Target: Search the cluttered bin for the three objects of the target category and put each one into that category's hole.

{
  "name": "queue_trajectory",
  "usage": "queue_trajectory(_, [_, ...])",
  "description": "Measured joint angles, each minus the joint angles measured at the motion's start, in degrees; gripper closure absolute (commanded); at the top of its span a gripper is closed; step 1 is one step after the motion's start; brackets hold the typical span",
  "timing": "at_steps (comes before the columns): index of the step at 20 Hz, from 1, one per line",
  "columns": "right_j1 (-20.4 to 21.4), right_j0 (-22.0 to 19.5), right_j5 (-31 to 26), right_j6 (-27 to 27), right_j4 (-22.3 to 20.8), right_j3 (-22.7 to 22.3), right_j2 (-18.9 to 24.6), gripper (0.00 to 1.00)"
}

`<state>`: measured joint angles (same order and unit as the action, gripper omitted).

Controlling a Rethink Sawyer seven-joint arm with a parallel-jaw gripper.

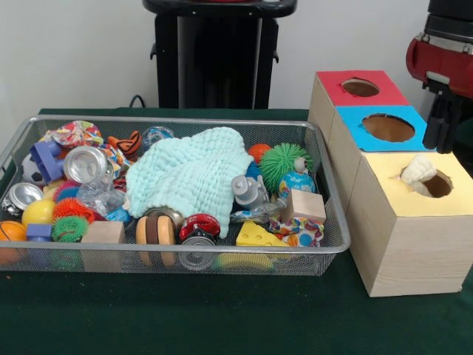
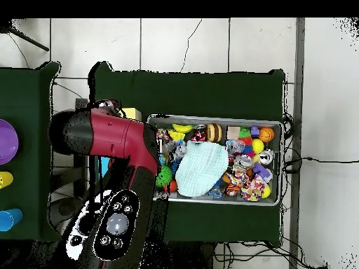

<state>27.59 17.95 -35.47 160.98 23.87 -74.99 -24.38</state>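
A wire-mesh bin [image 1: 330,222] holds a heap of toys with a mint cloth [image 1: 192,174] spread over the middle. To its right stand three wooden boxes with holes on top: red [image 1: 361,89], blue [image 1: 387,127] and yellow [image 1: 414,196]. A cream shell-like object [image 1: 418,172] sticks out of the yellow box's hole. My gripper [image 1: 441,126] hangs at the right edge, beside the blue box and just behind the yellow one, with nothing seen in it. In the overhead view the red arm [image 2: 112,136] covers the boxes and the gripper; the bin [image 2: 275,199] and cloth [image 2: 201,169] show.
Loose in the bin: a green spiky ball [image 1: 282,164], a yellow cheese wedge [image 1: 253,235], two wooden blocks [image 1: 305,205] [image 1: 103,231], cans [image 1: 85,163], a toy hamburger, and balls [image 1: 38,212] at the left end. A purple disc [image 2: 7,140] lies on a separate table.
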Motion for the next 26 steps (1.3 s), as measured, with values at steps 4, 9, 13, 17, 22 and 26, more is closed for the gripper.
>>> queue_trajectory(4, [0.0, 0.0, 0.0, 0.0, 0.0, 0.0, 0.0, 1.0])
queue_trajectory(9, [-0.2, 0.0, 0.0, 0.0, -0.1, 0.0, 0.0, 1.0])
queue_trajectory(13, [-0.3, 0.0, 0.0, 0.0, -0.1, 0.0, 0.0, 1.0])
queue_trajectory(17, [-0.4, 0.0, 0.0, 0.0, -0.1, 0.0, 0.0, 1.0])
queue_trajectory(22, [-1.2, 0.0, 0.0, 0.0, -0.1, 0.0, 0.0, 1.0])
queue_trajectory(26, [-2.1, 0.0, 0.0, 0.0, -0.1, 0.0, 0.0, 1.0])
